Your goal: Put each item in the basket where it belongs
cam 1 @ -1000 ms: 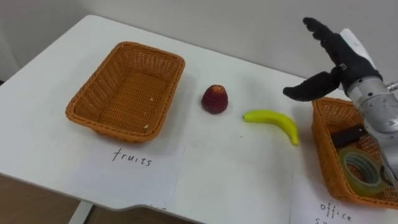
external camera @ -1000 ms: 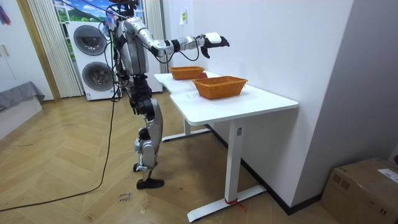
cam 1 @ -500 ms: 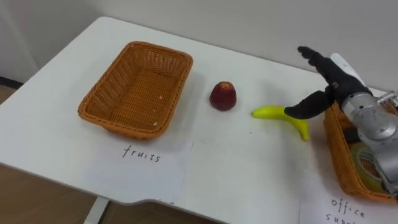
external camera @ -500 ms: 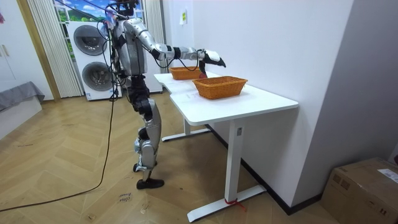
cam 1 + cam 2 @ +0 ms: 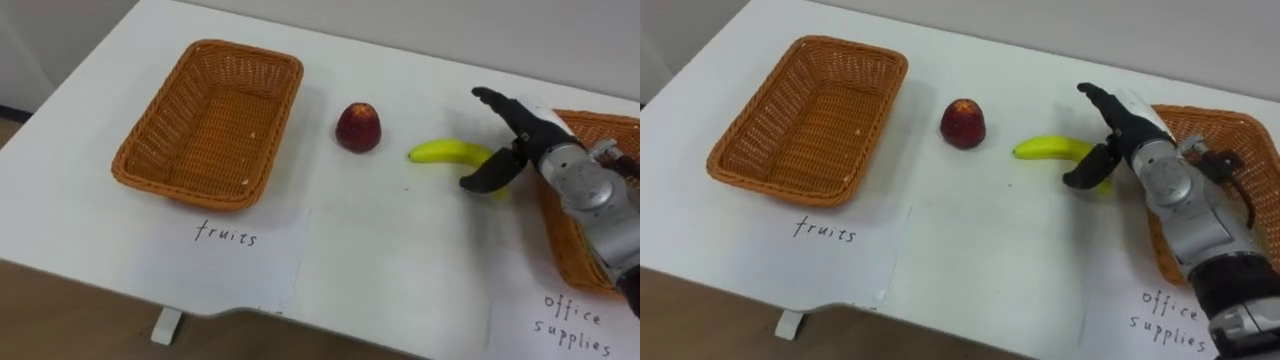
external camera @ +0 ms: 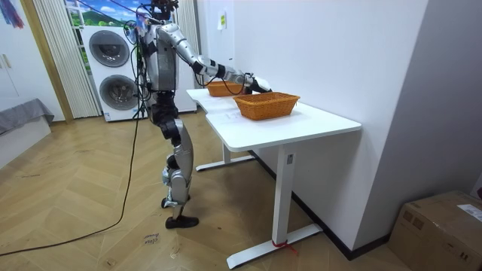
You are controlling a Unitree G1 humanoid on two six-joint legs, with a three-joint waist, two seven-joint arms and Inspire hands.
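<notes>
2 wicker baskets; 1 banana; 1 red fruit; 2 paper labels.

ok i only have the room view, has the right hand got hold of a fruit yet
observer: Not gripping. The right hand is open over the right end of the banana, fingers beyond it, thumb in front.
operator: anything in the fruits basket
observer: No fruit. The basket with the fruits label in front of it holds none.
operator: what else is still out
observer: One red fruit, standing between that basket and the banana.
</notes>
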